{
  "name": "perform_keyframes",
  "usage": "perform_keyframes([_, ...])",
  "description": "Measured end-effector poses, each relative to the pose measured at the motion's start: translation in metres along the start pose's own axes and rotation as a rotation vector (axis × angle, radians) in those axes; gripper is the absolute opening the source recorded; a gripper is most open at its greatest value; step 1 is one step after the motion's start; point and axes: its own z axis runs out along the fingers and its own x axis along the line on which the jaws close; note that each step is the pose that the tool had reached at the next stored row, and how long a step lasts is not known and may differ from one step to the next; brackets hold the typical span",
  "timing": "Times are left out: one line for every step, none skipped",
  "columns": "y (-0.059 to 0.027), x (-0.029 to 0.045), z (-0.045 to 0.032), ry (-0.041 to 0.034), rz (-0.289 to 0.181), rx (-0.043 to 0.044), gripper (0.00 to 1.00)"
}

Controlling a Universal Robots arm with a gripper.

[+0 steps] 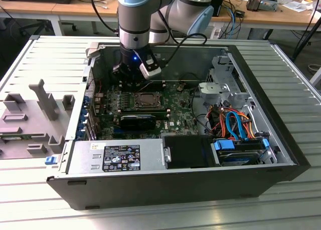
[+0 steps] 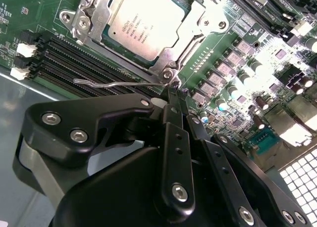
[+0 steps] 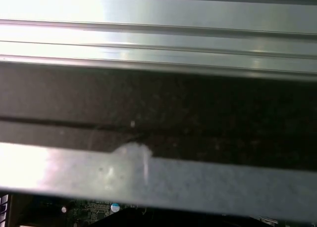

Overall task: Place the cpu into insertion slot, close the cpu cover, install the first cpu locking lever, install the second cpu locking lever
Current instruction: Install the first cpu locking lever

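Pincer (image 2: 174, 96) shut, tips pressed together right at the hinge end of the wire lever (image 2: 119, 83). I can't tell whether they pinch the wire or only push it. The cpu (image 2: 143, 24) sits flat in the slot (image 2: 132, 55), with the cover (image 2: 190, 29) down over its edges. So it's lever work now, I'd say. To do it well, keep the tips low on the wire, sweep it sideways under its catch, and don't let it spring back. Tight quarters: memory slots (image 2: 74, 59) run just beside the lever, and small capacitors (image 2: 237, 76) crowd the other side. In the exterior view the case wall (image 1: 165, 52) stands close behind the arm, while the cables (image 1: 235, 125) lie well apart.
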Motion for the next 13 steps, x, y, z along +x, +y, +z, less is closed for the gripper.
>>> perform_keyframes([0.0000,0.0000,0.0002,0.0000,0.000,0.0000,0.11])
perform_keyframes([0.0000,0.0000,0.0004,0.0000,0.000,0.0000,0.11])
perform_keyframes([0.0000,0.0000,0.0006,0.0000,0.000,0.0000,0.11])
perform_keyframes([0.0000,0.0000,0.0009,0.0000,0.000,0.0000,0.11])
perform_keyframes([0.0000,-0.0001,0.0011,0.0000,0.000,0.0000,0.11])
perform_keyframes([0.0000,-0.0001,0.0014,-0.0001,0.000,-0.0001,0.11])
perform_keyframes([-0.0001,-0.0001,0.0016,0.0000,0.000,0.0000,0.11])
perform_keyframes([-0.0001,-0.0001,0.0021,0.0000,0.000,-0.0001,0.11])
perform_keyframes([-0.0001,-0.0001,0.0024,0.0000,0.000,0.0000,0.11])
perform_keyframes([-0.0001,-0.0001,0.0027,-0.0001,0.000,0.0000,0.11])
perform_keyframes([-0.0001,-0.0002,0.0034,0.0000,0.000,0.0001,0.11])
perform_keyframes([-0.0002,-0.0001,0.0036,0.0000,0.000,0.0000,0.11])
perform_keyframes([-0.0002,-0.0002,0.0039,0.0000,0.000,0.0000,0.11])
